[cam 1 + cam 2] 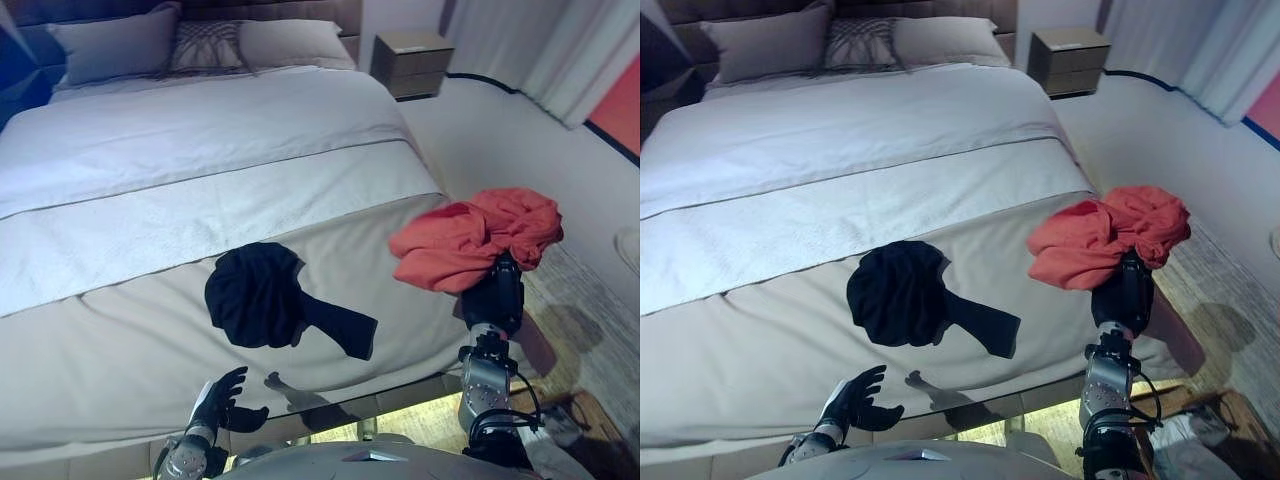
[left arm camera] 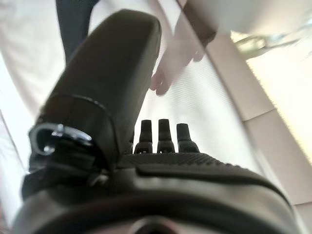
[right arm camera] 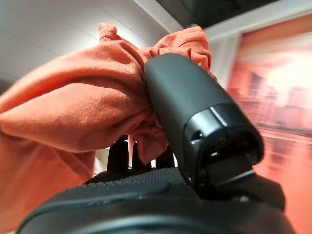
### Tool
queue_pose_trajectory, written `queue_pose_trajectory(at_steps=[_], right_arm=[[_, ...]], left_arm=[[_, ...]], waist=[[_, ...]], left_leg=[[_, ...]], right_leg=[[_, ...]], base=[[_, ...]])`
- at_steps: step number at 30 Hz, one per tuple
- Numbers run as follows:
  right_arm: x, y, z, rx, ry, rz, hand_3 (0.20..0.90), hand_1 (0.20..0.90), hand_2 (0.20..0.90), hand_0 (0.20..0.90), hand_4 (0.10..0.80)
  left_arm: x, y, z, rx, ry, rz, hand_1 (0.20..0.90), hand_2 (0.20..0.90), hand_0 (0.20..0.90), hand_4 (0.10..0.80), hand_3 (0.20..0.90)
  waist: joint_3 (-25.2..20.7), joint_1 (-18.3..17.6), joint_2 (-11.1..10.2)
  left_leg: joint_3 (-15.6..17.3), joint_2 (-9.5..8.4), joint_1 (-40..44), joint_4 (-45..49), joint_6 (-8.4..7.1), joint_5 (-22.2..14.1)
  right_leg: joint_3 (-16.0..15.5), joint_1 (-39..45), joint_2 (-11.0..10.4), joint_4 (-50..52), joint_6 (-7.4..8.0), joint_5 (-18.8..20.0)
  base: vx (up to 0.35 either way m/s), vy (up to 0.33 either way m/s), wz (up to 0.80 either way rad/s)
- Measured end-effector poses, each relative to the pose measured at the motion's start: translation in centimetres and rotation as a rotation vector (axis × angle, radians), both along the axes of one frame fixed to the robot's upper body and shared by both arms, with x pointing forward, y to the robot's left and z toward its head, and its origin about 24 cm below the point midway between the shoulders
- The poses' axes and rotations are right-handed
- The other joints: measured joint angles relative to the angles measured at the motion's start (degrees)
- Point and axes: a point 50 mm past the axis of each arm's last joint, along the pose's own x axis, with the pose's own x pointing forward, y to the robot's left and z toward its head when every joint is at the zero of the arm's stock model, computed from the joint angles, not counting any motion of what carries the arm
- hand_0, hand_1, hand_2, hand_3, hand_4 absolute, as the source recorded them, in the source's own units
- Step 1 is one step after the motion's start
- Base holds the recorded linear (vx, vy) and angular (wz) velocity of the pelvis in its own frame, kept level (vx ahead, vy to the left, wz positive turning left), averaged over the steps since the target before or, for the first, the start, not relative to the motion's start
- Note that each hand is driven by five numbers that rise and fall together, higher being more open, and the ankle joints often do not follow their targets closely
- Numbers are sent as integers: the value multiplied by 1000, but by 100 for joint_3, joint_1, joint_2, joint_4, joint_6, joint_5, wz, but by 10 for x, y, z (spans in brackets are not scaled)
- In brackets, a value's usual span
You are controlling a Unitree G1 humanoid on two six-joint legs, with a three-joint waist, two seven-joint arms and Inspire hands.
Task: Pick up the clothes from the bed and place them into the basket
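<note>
My right hand (image 1: 495, 295) is shut on an orange garment (image 1: 470, 240) and holds it bunched in the air above the bed's near right corner. In the right wrist view the thumb (image 3: 195, 112) presses into the orange cloth (image 3: 73, 107). A black garment (image 1: 265, 298) lies crumpled on the beige blanket (image 1: 120, 340) near the middle of the bed's foot, with one sleeve trailing toward the right. My left hand (image 1: 222, 400) is open and empty, low at the bed's near edge, in front of the black garment. Its straight fingers (image 2: 165, 134) show over the blanket.
The bed (image 1: 200, 170) has a white cover and pillows (image 1: 120, 45) at the head. A wooden nightstand (image 1: 412, 62) stands at the far right. Curtains (image 1: 560, 50) hang along the right wall. Wood floor (image 1: 600, 330) runs to the bed's right.
</note>
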Motion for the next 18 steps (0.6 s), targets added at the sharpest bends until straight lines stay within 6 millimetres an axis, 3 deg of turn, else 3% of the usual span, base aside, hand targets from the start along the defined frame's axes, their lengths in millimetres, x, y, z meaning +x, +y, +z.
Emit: queue_pose_trajectory(at_steps=[2,4,6,7,8,9,11,12,13,14,15,16,17,18], right_arm=[[-3,1,-3,4,16,5,200,300,300,300,100],[1,4,-5,25,44,18,200,300,300,300,100],[6,7,-5,43,66,24,200,300,300,300,100],[7,9,-5,54,86,27,200,300,300,300,100],[7,11,-7,61,103,36,200,300,300,300,100],[9,16,-8,68,117,54,200,300,300,300,100],[15,25,-10,75,142,96,200,300,300,300,100],[19,31,-10,80,160,114,200,300,300,300,100],[26,33,-5,66,151,128,200,300,300,300,100],[34,32,2,37,135,141,200,300,300,300,100],[40,28,8,-3,138,157,200,300,300,300,100],[38,33,-2,17,197,158,200,300,300,300,100],[33,38,-9,20,245,179,200,300,300,300,100],[32,43,-12,8,267,200,200,300,300,300,100]], left_arm=[[3,1,1,4,-3,-3,900,900,900,800,900],[4,2,1,15,-1,9,900,900,900,800,900],[5,4,1,26,7,17,900,900,900,800,900],[7,7,2,38,12,18,900,900,900,800,900],[6,10,2,46,18,19,900,900,900,800,900],[3,13,1,54,29,24,900,900,900,800,900],[-7,16,-1,63,61,41,900,900,900,800,900],[-5,15,-1,59,57,44,900,900,900,800,900],[-5,10,-2,44,54,43,900,900,900,800,900],[-4,3,-3,24,46,45,900,900,900,800,900],[-6,-4,-4,3,44,49,900,900,900,800,900],[-1,5,-2,30,42,66,900,900,900,800,900],[3,9,1,41,15,89,900,900,900,800,900],[7,13,5,51,-11,99,900,900,900,800,900]], waist=[[13,20,19],[36,191,173],[74,352,322],[71,462,311],[57,524,269],[63,584,214],[81,672,130],[104,718,-53],[92,795,-140],[91,815,15],[107,795,456],[212,906,141],[166,1016,67],[129,1029,-28]], left_leg=[[364,44,35,7,36,38],[992,308,47,6,120,-14],[1422,638,42,10,122,-15],[1657,775,55,25,121,-14],[1808,844,118,35,121,-14],[2001,873,231,74,97,-29],[2282,953,187,571,-76,-154],[2241,835,-61,751,-157,-450],[2103,404,-172,141,-94,-401],[2079,306,-348,-54,-14,-281],[2420,702,-395,-10,414,232],[2700,681,-193,38,280,217],[2854,844,-236,96,216,122],[2932,997,-202,67,52,75]], right_leg=[[-466,-233,-162,303,137,59],[-1317,-553,-303,866,206,9],[-1699,-721,-459,1576,354,-113],[-1852,-706,-598,1985,469,-225],[-1955,-601,-742,2190,478,-240],[-2158,-413,-854,2258,285,-177],[-2251,-265,-670,1948,-408,-147],[-2191,-277,-658,1652,-504,-73],[-1896,-278,-523,1116,-361,110],[-1634,-193,-273,568,-96,354],[-1883,-4,110,423,-77,63],[-2251,152,-161,737,-80,-393],[-2390,133,-253,1077,-96,-613],[-2424,168,-397,1380,-44,-655]], base=[[-212,73,-76],[-289,81,-139],[-273,74,-139],[-236,56,-121],[-197,26,-121],[-146,-28,-119],[-121,-76,-108],[-43,-119,-137],[-65,-177,-168],[-61,-211,-165],[-131,-259,-135],[-97,-208,-117],[-135,-219,-105],[-140,-196,-79]])
